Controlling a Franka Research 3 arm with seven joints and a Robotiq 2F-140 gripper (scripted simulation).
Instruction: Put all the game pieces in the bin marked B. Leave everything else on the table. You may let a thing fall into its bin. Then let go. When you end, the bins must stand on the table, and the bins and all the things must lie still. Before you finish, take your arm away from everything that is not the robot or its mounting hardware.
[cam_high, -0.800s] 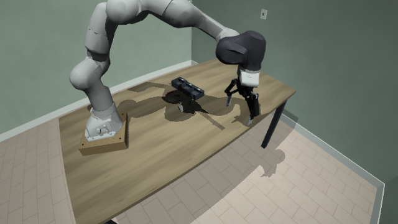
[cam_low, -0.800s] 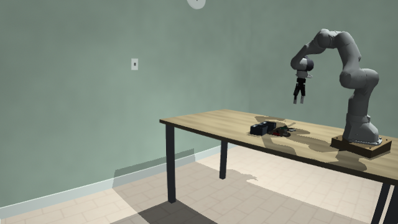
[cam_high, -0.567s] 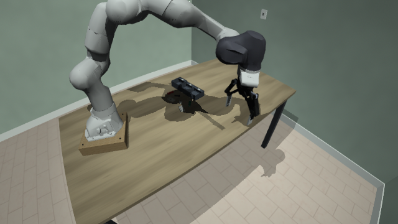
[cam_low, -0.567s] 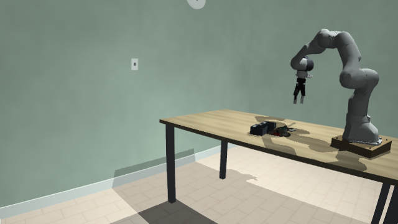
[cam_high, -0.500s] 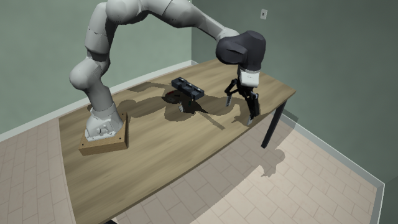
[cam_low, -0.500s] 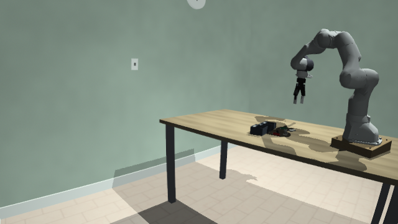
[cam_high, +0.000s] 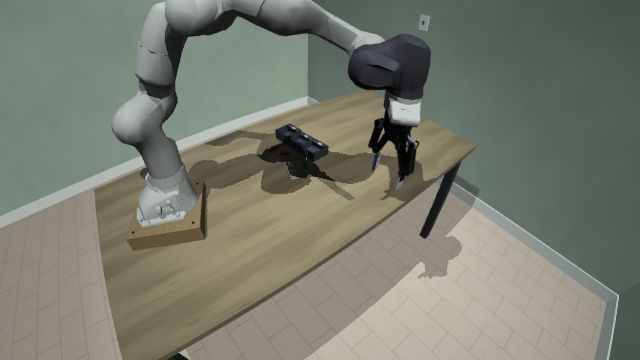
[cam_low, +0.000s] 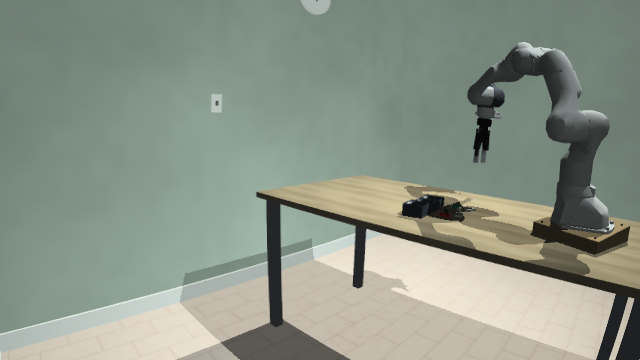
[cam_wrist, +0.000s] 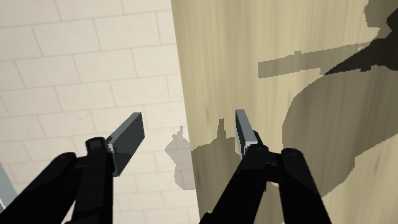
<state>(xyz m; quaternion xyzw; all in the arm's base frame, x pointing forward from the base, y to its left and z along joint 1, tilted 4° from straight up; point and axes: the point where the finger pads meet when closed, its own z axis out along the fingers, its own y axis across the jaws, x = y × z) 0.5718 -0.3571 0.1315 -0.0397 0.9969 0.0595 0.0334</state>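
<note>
My gripper hangs high above the table near its right-hand edge, with the fingers partly apart and nothing between them. It also shows in the exterior view. In the wrist view the gripper straddles the table edge, with floor tiles on the left and wood on the right. A dark block of bins stands mid-table, also seen in the exterior view. Small things lie in shadow beside it, one of them red; they are too small to tell apart. No bin mark is readable.
The arm's base sits on a wooden plate at the table's left end. The table edge lies directly under the gripper, and beyond it is the tiled floor.
</note>
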